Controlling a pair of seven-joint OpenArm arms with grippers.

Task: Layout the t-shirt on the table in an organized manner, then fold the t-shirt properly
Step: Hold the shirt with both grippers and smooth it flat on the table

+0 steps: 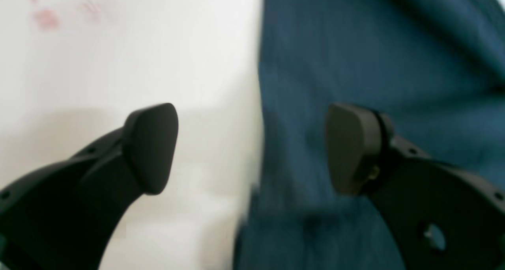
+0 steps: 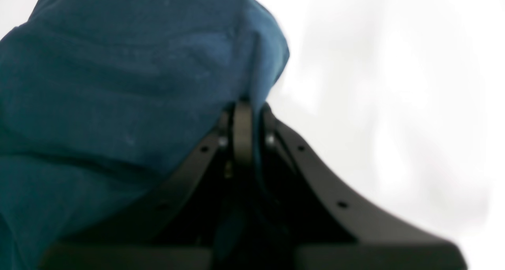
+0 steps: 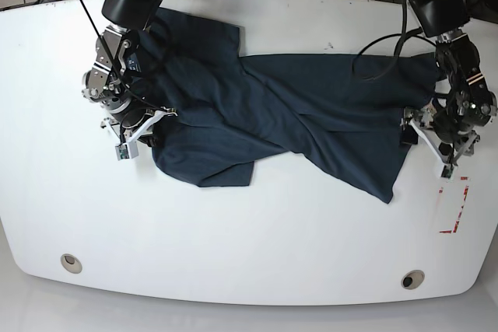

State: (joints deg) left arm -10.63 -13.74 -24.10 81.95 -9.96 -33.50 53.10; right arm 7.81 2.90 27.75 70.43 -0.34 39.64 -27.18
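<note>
The t-shirt (image 3: pixel 272 118) is dark navy blue, plain and soft, spread crumpled across the upper middle of the base view. It runs from the upper left to the right, with diagonal folds crossing its centre. One corner hangs down toward the lower right and another flap lies at the lower left. The table (image 3: pixel 249 246) is glossy white with curved edges, two round holes near its lower edge and a red outlined mark at lower right.

The near half of the worktop (image 3: pixel 249 262) lies bare, open for passing; only two grommet holes (image 3: pixel 71 263) and a red-outlined mark (image 3: pixel 455 209) sit there. The t-shirt (image 3: pixel 264 114) sprawls rumpled across the middle, between both arms
</note>
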